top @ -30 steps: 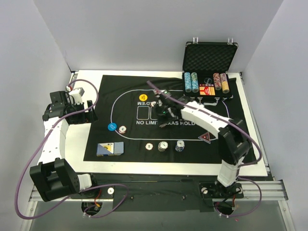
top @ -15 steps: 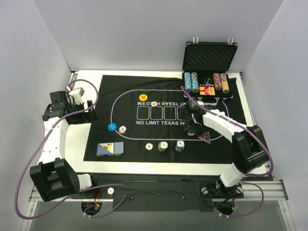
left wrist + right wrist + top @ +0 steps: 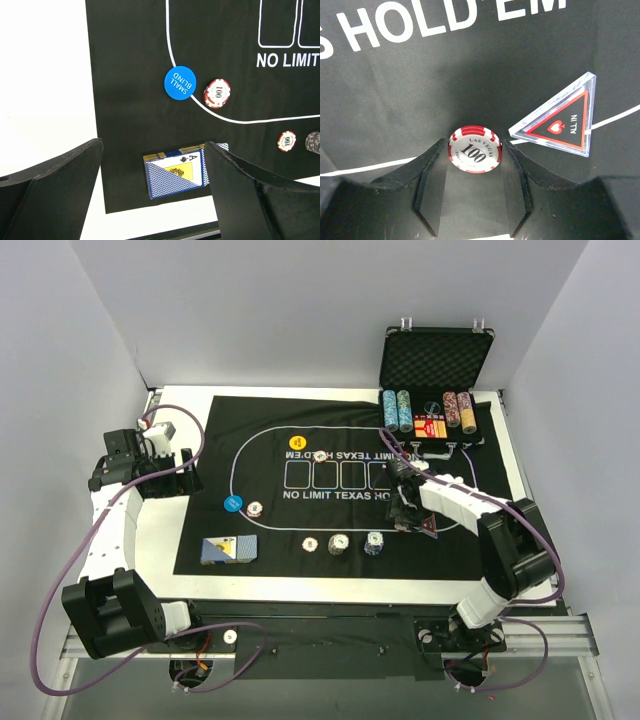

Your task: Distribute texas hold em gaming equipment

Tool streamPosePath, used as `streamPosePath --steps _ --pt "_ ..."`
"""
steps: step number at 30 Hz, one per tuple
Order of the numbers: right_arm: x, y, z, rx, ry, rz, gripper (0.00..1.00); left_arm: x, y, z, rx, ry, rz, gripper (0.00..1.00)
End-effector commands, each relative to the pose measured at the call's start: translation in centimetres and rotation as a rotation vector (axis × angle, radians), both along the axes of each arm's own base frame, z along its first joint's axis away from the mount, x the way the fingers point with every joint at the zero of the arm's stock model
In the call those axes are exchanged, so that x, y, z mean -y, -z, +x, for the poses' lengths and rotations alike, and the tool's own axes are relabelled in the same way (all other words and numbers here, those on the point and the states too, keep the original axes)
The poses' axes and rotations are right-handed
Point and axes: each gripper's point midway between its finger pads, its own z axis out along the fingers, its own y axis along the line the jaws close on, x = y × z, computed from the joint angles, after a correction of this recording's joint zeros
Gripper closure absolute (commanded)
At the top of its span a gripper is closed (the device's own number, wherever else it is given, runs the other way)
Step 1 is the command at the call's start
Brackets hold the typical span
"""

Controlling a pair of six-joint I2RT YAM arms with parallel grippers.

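Partway: right fingers [image 3: 432, 170] pinch a 100 chip [image 3: 474, 150]; left fingers [image 3: 60, 185] spread, empty; chip stacks [image 3: 398, 410] at 1 o'clock undealt.

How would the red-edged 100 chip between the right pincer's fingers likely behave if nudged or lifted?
The 100 chip looks rigid and lies flat on the felt mat, so a nudge would probably slide it, not roll it. Its smooth round rim gives the right pincer little contact, so it may slip or pivot when lifted.
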Motion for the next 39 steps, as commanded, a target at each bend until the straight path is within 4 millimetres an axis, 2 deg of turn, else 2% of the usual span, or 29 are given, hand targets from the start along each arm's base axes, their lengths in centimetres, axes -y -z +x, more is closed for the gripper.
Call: streamPosePath --steps 1,3,7,9,13,15,17,20,25,29,39 --pt "0.9 0.7 -0.5 -0.017 0.036 -0.043 0.60 0.1 -2.1 1.0 0.070 0.018 -0.003 0.07" --pt "0.9 0.5 -0.4 -0.008 0.036 -0.039 0.50 0.0 -2.0 1.0 0.065 0.016 -0.005 0.07" --pt "0.5 -1.0 0.0 0.037 0.029 -0.020 0.42 0.1 -2.0 1.0 0.064 0.018 -0.007 0.07" --pt "0.0 -2.4 0.3 0.077 0.009 -0.003 0.41 0.1 -1.9 1.1 0.063 0.018 -0.009 0.07" --pt "-2.7 -7.0 1.5 0.193 -0.080 0.039 0.39 0.2 -1.6 1.0 0.054 0.020 -0.014 0.07" --pt "-5.0 -8.7 1.4 0.218 -0.162 0.085 0.38 0.2 -1.5 1.0 0.055 0.021 -0.017 0.07" --pt "-7.6 -9.6 1.1 0.206 -0.265 0.116 0.35 0.3 -1.4 0.9 0.051 0.020 -0.020 0.07" --pt "-10.8 -9.7 -0.6 0.167 -0.400 0.127 0.27 0.3 -1.3 0.8 0.049 0.018 -0.016 0.07" --pt "-13.9 -8.8 -2.7 0.118 -0.520 0.126 0.24 0.2 -1.2 0.7 0.049 0.016 -0.014 0.07" --pt "-14.7 -7.6 -4.0 0.073 -0.565 0.106 0.23 0.2 -1.1 0.7 0.049 0.016 -0.010 0.07" --pt "-16.0 -5.5 -5.2 0.032 -0.615 0.078 0.24 0.5 -1.2 0.8 0.054 0.014 -0.030 0.07"
